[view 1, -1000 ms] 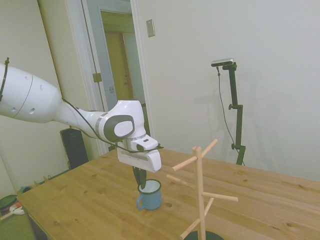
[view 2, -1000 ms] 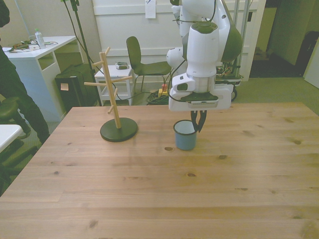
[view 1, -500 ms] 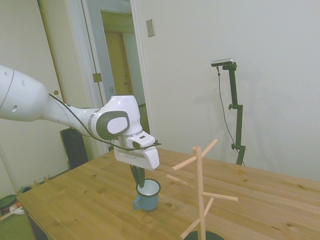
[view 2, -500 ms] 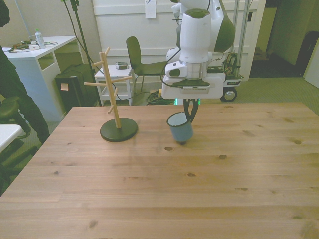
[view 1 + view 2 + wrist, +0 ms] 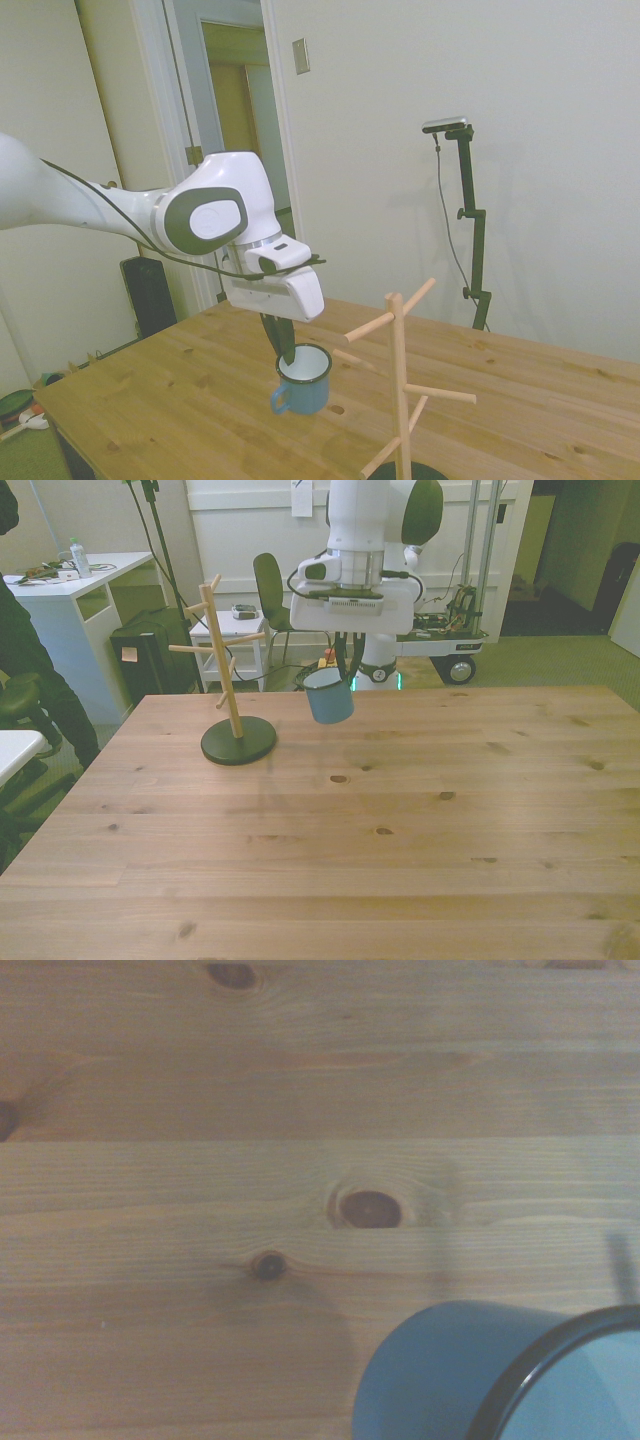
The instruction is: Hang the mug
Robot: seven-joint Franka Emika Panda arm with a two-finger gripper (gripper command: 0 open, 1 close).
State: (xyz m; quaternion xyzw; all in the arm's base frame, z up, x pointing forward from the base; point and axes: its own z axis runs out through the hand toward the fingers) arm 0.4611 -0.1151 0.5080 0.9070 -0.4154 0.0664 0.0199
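The light-blue mug (image 5: 303, 380) (image 5: 328, 696) hangs in the air above the wooden table (image 5: 400, 820), tilted, with its white inside and dark rim showing. My gripper (image 5: 284, 348) (image 5: 345, 675) is shut on the mug's rim, its dark fingers reaching down from the white hand. The blue loop handle points toward the side view's lower left. In the wrist view the mug (image 5: 470, 1370) fills one corner over bare planks. A wooden mug tree (image 5: 399, 380) (image 5: 226, 670) with angled pegs stands on a dark round base (image 5: 239, 742), at the front view's left of the mug.
A person in dark clothes (image 5: 30, 670) stands at the front view's left edge beside a white desk (image 5: 80, 590). Behind the table are a dark chair (image 5: 285, 605) and a small white side table (image 5: 232, 630).
The arm has lifted the mug off the table and carried it toward the front view's left, closer to the mug tree. The mug now hangs tilted.
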